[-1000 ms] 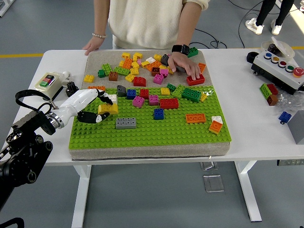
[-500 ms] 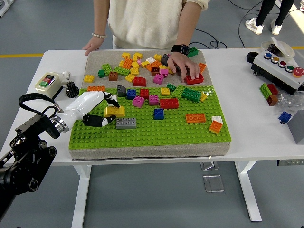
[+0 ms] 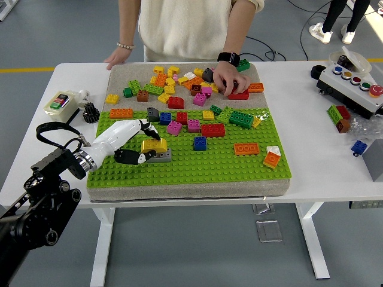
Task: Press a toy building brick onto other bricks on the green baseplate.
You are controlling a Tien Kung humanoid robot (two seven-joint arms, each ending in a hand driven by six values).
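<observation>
My left hand (image 3: 140,143) reaches in from the left over the green baseplate (image 3: 197,168). Its fingers are shut on a yellow brick (image 3: 154,145). The yellow brick sits over the left part of a grey brick (image 3: 161,156) that lies on the baseplate's left half. I cannot tell whether the two touch. Red (image 3: 212,130), blue (image 3: 200,143), orange (image 3: 246,148) and green (image 3: 241,119) bricks stand elsewhere on the plate. My right arm is out of sight.
A person stands at the far side; one hand (image 3: 227,78) grips a red brick (image 3: 239,94) in the loose pile (image 3: 173,84) on the grey mat, the other (image 3: 118,57) rests on the table. A button box (image 3: 353,84) is at right, a switch box (image 3: 61,101) at left.
My left hand has carried the yellow brick rightward and nearer, to above the grey brick. The person's hand has pulled the red brick back toward the pile.
</observation>
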